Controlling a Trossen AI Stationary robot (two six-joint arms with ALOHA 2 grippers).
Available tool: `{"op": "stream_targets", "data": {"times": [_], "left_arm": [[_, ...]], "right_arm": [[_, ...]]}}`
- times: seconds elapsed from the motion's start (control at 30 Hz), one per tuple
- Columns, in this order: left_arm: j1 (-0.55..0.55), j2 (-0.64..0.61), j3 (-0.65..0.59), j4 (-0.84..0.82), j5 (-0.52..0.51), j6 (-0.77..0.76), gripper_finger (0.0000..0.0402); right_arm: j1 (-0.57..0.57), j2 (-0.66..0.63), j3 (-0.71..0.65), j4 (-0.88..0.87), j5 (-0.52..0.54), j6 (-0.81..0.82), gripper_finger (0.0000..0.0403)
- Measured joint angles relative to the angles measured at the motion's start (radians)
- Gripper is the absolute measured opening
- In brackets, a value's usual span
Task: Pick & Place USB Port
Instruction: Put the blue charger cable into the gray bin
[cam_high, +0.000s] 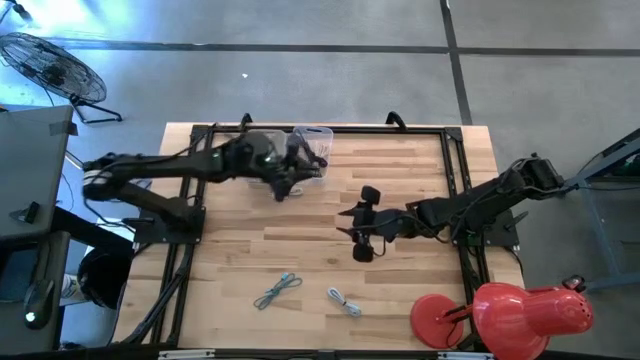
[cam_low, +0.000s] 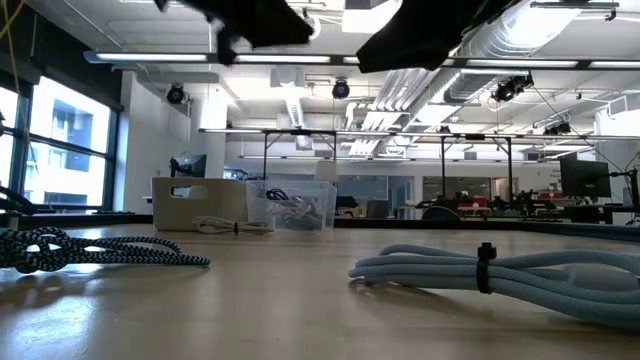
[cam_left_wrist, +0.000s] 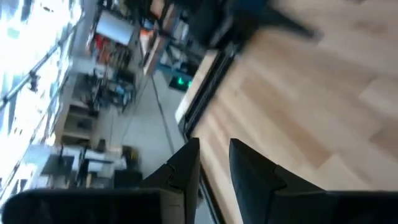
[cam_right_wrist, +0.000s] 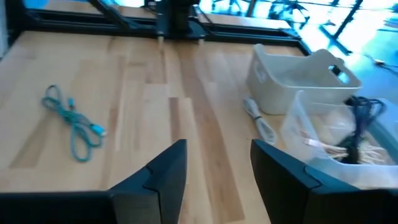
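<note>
Two bundled USB cables lie near the table's near edge: a teal braided one (cam_high: 278, 290) (cam_low: 90, 250) (cam_right_wrist: 71, 121) and a pale one (cam_high: 345, 300) (cam_low: 500, 270). A third, white cable (cam_right_wrist: 258, 121) (cam_low: 230, 227) lies beside the bins at the far edge. The clear bin (cam_high: 312, 143) (cam_right_wrist: 348, 140) holds several cables. My left gripper (cam_high: 285, 186) (cam_left_wrist: 214, 163) hovers just near of that bin, fingers a little apart with nothing between them. My right gripper (cam_high: 364, 224) (cam_right_wrist: 217, 162) is open above mid-table, holding nothing.
A beige bin (cam_right_wrist: 298, 74) (cam_low: 200, 203) stands next to the clear one at the far edge. A black frame rail (cam_high: 455, 160) runs round the table. A red lamp (cam_high: 510, 312) sits at the near right corner. Bare wood lies between the grippers and the near cables.
</note>
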Motion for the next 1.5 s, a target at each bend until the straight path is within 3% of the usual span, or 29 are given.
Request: {"op": "stream_targets", "data": {"times": [0.23, 0.47, 0.77, 1.13, 1.5], "left_arm": [[-0.169, -0.211, 0.006, -0.347, -0.095, -0.193, 0.0083], [-0.33, -0.303, -0.02, -0.557, -0.052, -0.466, 0.0083], [-0.47, -0.259, -0.094, -0.575, -0.061, -0.597, 0.0083], [-0.485, -0.185, -0.107, -0.595, -0.016, -0.728, 0.0083], [-0.484, -0.167, -0.107, -0.584, -0.043, -0.732, 0.0083]], "right_arm": [[0.06, 0.0, 0.0, 0.013, -0.045, -0.04, 0.0202], [0.136, 0.0, 0.0, 0.019, -0.101, -0.012, 0.0219], [0.259, 0.0, 0.0, -0.004, -0.086, 0.104, 0.0217], [0.323, 0.016, 0.001, -0.132, -0.055, 0.448, 0.0213], [0.326, 0.223, 0.001, -0.062, -0.26, 0.599, 0.0212]]}}
